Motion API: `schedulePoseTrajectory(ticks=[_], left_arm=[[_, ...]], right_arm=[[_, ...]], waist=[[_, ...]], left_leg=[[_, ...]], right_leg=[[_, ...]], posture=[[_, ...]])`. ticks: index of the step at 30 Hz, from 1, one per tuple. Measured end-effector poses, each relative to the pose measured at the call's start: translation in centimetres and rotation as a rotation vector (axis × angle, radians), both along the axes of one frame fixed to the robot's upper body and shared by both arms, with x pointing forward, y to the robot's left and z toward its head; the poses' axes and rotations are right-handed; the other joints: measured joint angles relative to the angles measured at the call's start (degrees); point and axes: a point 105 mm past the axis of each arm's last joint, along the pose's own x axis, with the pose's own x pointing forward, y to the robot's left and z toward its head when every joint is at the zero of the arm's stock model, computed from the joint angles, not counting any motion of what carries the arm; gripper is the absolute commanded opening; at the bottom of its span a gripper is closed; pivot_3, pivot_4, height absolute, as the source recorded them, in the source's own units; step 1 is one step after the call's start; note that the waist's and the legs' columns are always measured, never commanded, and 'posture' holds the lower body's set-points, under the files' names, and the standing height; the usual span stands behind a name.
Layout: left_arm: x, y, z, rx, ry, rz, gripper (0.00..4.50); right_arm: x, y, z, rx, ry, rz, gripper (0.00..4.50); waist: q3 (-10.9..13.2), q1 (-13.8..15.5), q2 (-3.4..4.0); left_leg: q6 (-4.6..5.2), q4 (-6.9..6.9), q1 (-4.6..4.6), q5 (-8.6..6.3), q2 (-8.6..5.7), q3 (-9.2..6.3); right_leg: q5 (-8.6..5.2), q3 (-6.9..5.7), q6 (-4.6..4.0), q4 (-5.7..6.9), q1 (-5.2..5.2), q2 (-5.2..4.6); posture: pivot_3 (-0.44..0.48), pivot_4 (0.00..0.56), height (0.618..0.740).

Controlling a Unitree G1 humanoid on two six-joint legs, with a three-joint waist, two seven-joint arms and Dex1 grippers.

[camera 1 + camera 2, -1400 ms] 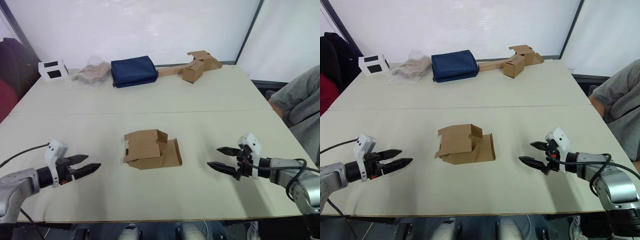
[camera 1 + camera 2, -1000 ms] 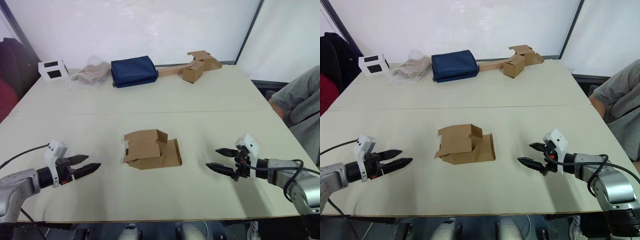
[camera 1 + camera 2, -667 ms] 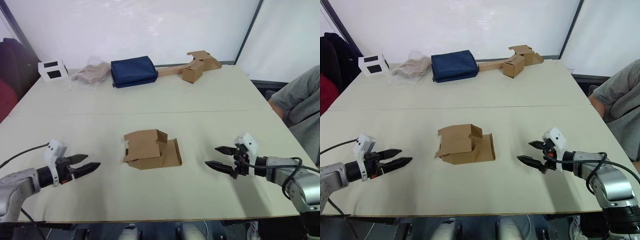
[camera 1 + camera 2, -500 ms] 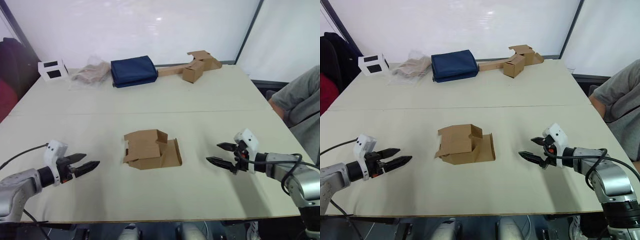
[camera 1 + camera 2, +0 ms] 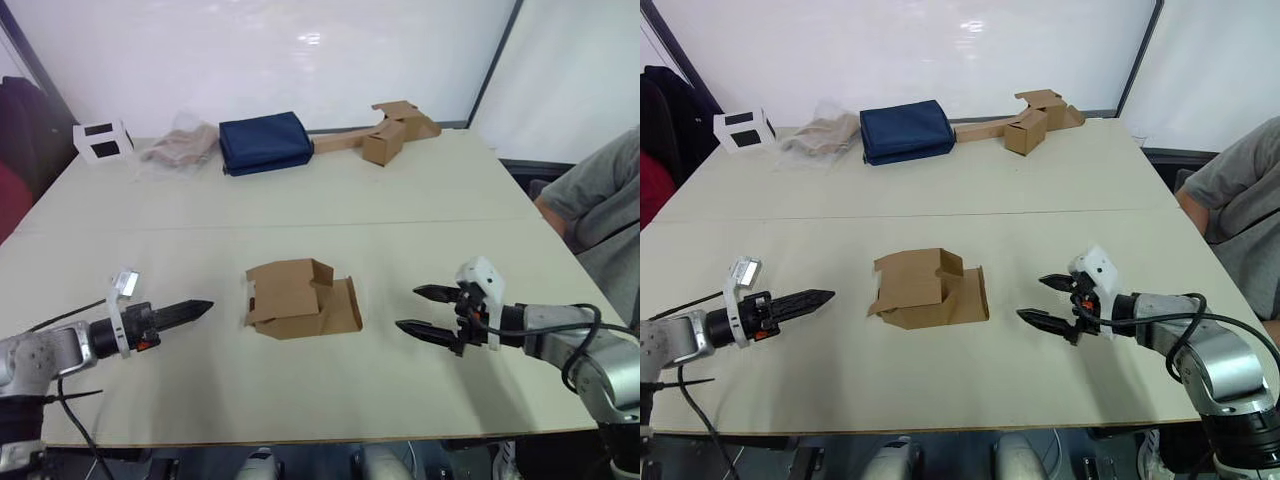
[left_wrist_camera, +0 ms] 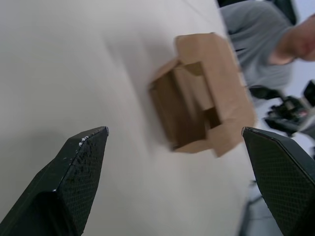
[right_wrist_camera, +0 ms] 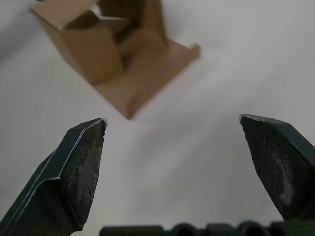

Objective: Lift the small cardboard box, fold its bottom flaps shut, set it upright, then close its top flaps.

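The small cardboard box [image 5: 293,297] lies on its side at the middle of the table, and its hollow inside shows in the left wrist view [image 6: 199,93]. At its right end a wide flap [image 5: 346,305] lies flat on the table. The flaps at both ends stand open, and I cannot tell the bottom flaps from the top flaps. My left gripper [image 5: 205,306] hovers low, left of the box and pointing at it, with its fingers [image 6: 81,162] spread open. To the right of the box my right gripper [image 5: 407,307] is open too, fingers [image 7: 78,157] empty.
Along the far edge sit a white box with black squares [image 5: 103,140], a crumpled plastic bag [image 5: 180,148], a navy blue pouch [image 5: 265,143] and another brown box on a long cardboard strip [image 5: 385,140]. A person in grey [image 5: 600,200] sits at the right side.
My left gripper has moved right toward the box and turned about its axis. My right gripper has moved left, closer to the box. The box has not moved.
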Motion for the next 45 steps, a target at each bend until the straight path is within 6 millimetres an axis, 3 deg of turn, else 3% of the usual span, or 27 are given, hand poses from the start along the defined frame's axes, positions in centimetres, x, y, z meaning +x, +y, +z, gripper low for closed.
schedulePoseTrajectory(ticks=[3, 8, 15, 24, 32, 35, 43, 45], left_arm=[[0.9, -2.6, -0.1, -0.051, 0.025, -0.083, 4.48], [2.1, -4.7, 0.2, -0.080, 0.065, -0.153, 4.48], [2.8, -5.9, 0.5, -0.103, 0.085, -0.207, 4.48], [4.3, -9.4, -0.3, -0.151, 0.103, -0.295, 4.48], [5.2, -10.4, 0.6, -0.169, 0.065, -0.326, 4.48], [5.2, -10.4, 0.6, -0.171, 0.064, -0.331, 3.83], [5.1, -10.6, 0.5, -0.173, 0.064, -0.340, 0.57], [5.1, -10.6, 0.5, -0.175, 0.063, -0.340, 0.04]], right_arm=[[-0.9, 2.4, 2.1, 0.000, -0.076, 0.083, 4.50], [-2.2, 4.2, 2.1, 0.004, -0.060, 0.108, 4.50], [-3.1, 4.5, 1.7, 0.001, -0.041, 0.081, 4.50], [-3.1, 5.2, 1.9, 0.016, -0.074, 0.062, 4.50], [-3.2, 5.0, 1.0, 0.006, -0.049, 0.043, 4.50], [-3.2, 4.9, 0.9, 0.003, -0.052, 0.035, 4.50], [-3.2, 5.0, 0.7, -0.001, -0.057, 0.037, 4.50], [-3.2, 5.1, 0.6, -0.003, -0.057, 0.037, 4.50]], waist=[[-0.05, 0.22, -0.09], [-0.06, 0.10, -0.10], [-0.06, 0.17, -0.10], [-0.06, 0.09, -0.10], [-0.06, 0.03, -0.11], [-0.06, 0.04, -0.11], [-0.06, 0.04, -0.11], [-0.06, 0.04, -0.11]], left_leg=[[-0.01, 0.02, -0.08, 0.01, 0.00, -0.08], [-0.02, 0.05, -0.18, 0.01, -0.03, -0.09], [-0.02, 0.05, -0.17, 0.01, -0.03, -0.10], [-0.02, 0.06, -0.19, 0.01, -0.04, -0.09], [-0.02, 0.05, -0.20, 0.01, -0.04, -0.10], [-0.02, 0.05, -0.20, 0.01, -0.04, -0.10], [-0.02, 0.06, -0.20, 0.01, -0.04, -0.10], [-0.02, 0.06, -0.20, 0.01, -0.04, -0.10]], right_leg=[[0.00, -0.08, 0.00, -0.07, 0.01, -0.01], [0.00, -0.08, 0.00, -0.04, -0.08, -0.04], [0.00, -0.08, 0.00, -0.03, -0.08, -0.02], [0.00, -0.09, 0.00, -0.03, -0.09, -0.01], [0.00, -0.09, 0.00, -0.03, -0.11, 0.00], [0.00, -0.09, 0.00, -0.03, -0.11, 0.00], [0.00, -0.09, 0.00, -0.03, -0.10, 0.00], [0.00, -0.09, 0.00, -0.03, -0.10, -0.01]], posture=[[0.000, 0.150, 0.740], [0.000, 0.150, 0.740], [0.000, 0.150, 0.740], [0.000, 0.150, 0.740], [0.000, 0.150, 0.740], [0.000, 0.150, 0.740], [0.000, 0.150, 0.740], [0.000, 0.150, 0.740]])
